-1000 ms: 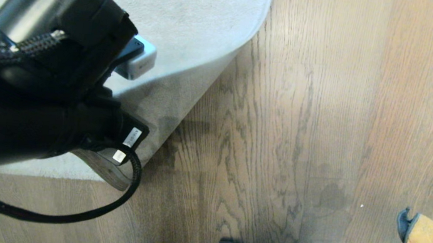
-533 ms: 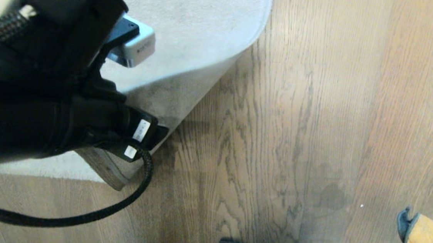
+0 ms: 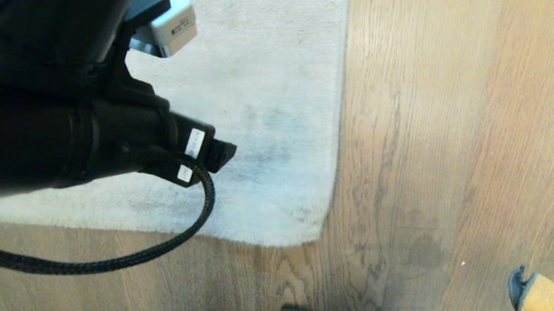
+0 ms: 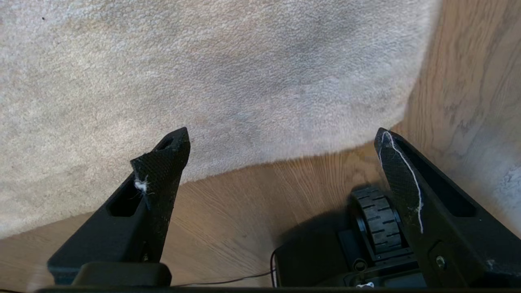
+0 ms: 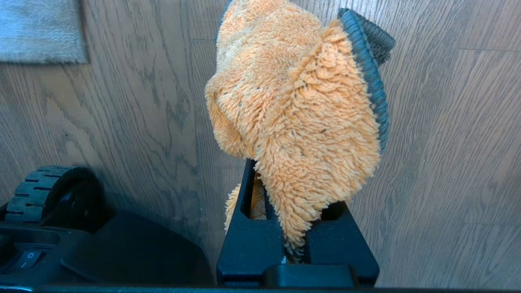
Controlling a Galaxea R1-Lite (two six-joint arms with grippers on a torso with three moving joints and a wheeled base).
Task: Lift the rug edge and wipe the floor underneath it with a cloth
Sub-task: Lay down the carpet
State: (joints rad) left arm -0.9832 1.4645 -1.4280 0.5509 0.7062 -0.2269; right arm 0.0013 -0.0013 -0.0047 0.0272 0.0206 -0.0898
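The rug edge (image 3: 334, 130) lies flat on the floor (image 3: 456, 140), its square corner down near the robot's base, so nothing is lifted at this moment. The left claw (image 4: 281, 150) hangs over the rug close to that corner with its fingers (image 4: 163, 167) spread wide and empty, a wisp of pale fluff stuck to one. The right claw (image 5: 297, 228) sits low at the robot's right, well apart from the rug, pressed together on an orange cloth (image 5: 301, 110) with a grey-blue trim. Judging by this, either the corner has just been let go or it needs a fresh grip; the next move would call for pinching the border, raising it, and bringing the cloth across. Small white labels (image 3: 195, 142) on the left arm carry print too small to read.
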